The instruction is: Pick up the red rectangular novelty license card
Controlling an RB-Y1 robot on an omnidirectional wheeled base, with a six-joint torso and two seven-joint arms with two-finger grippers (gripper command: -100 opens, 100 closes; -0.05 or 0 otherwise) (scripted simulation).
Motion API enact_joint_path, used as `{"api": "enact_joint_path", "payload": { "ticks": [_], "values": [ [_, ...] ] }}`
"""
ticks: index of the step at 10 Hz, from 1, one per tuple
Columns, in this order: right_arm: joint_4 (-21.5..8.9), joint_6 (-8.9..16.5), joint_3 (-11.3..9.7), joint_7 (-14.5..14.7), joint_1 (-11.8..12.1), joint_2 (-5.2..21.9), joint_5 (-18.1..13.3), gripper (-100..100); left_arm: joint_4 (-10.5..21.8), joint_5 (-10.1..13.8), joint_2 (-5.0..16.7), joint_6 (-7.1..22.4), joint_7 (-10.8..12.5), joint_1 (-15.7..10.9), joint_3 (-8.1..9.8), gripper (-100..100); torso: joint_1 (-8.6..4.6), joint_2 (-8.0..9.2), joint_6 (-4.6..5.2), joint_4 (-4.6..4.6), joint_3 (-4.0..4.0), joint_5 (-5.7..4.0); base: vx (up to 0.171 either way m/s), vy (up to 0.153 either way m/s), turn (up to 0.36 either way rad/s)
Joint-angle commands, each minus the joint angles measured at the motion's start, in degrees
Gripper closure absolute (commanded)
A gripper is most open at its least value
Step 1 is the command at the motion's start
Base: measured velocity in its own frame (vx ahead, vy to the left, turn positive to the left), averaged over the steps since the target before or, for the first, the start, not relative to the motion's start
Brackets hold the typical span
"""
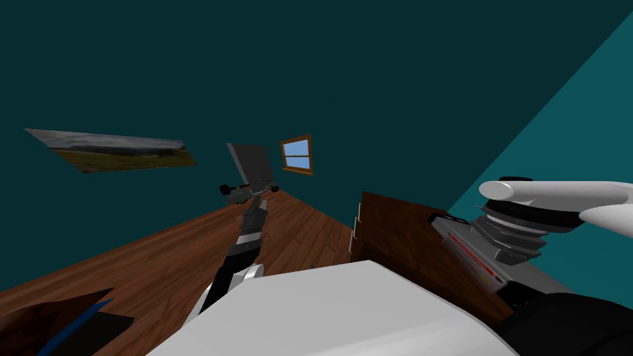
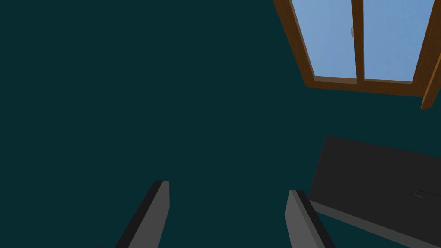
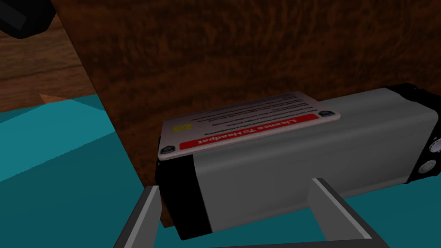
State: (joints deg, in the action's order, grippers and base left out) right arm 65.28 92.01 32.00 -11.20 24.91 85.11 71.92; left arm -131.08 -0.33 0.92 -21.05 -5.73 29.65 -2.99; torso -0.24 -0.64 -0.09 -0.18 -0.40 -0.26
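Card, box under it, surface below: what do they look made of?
Card: thin flat sheet, pale matte face, red band, printed text; plastic or laminated card, unclear.
Box: smooth grey shell, black end caps; plastic or painted metal, can't tell.
Surface: dark brown with visible grain, looks like wood.

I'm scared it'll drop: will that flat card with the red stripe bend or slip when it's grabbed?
The card looks thin and lies flat, so it is probably stiff-ish and very light. It rests on the smooth grey box, so a nudge would likely slide it. Being so flat, it may be hard to pinch.
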Motion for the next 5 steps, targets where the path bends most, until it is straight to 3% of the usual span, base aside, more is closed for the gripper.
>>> {"api": "enact_joint_path", "payload": {
  "ticks": [1, 2, 3, 4, 5],
  "values": [
    [-2.1, -0.2, -0.2, -2.9, -0.4, 0.4, 0.1, -100, 0.0, 0.0, 0.0, 0.0, 0.0, 0.0, 0.00, 0, 0.00, 0.00, 0.00, 0.00, 0.00, 0.00, 0.057, 0.025, -0.017],
    [-2.1, -0.2, -0.2, -3.4, -0.4, 0.4, 0.1, -100, 0.0, 0.0, 0.0, 0.0, 0.0, 0.0, 0.00, 0, -0.03, 0.00, -0.01, -0.01, -0.01, -0.01, 0.033, 0.013, 0.002],
    [-4.8, -0.4, 0.0, -5.6, -0.5, 0.7, 0.1, -100, 0.0, 0.0, 0.0, 0.0, 0.0, 0.0, 0.00, 0, -0.07, 0.05, -0.02, 0.01, 0.02, -0.02, 0.043, 0.020, -0.012],
    [-4.8, -0.4, 0.0, -6.9, -0.5, 0.7, 0.1, -100, 0.0, 0.0, 0.0, 0.0, 0.0, 0.0, 0.00, 0, -0.06, 0.05, 0.00, 0.01, 0.03, -0.02, 0.045, 0.022, -0.019],
    [-7.3, -0.5, 0.3, -8.6, -0.7, 0.9, 0.0, -100, 0.0, 0.0, 0.0, 0.0, 0.0, 0.0, 0.00, 0, -0.06, 0.05, -0.01, 0.01, 0.02, -0.02, 0.051, 0.026, -0.013]
  ]
}}
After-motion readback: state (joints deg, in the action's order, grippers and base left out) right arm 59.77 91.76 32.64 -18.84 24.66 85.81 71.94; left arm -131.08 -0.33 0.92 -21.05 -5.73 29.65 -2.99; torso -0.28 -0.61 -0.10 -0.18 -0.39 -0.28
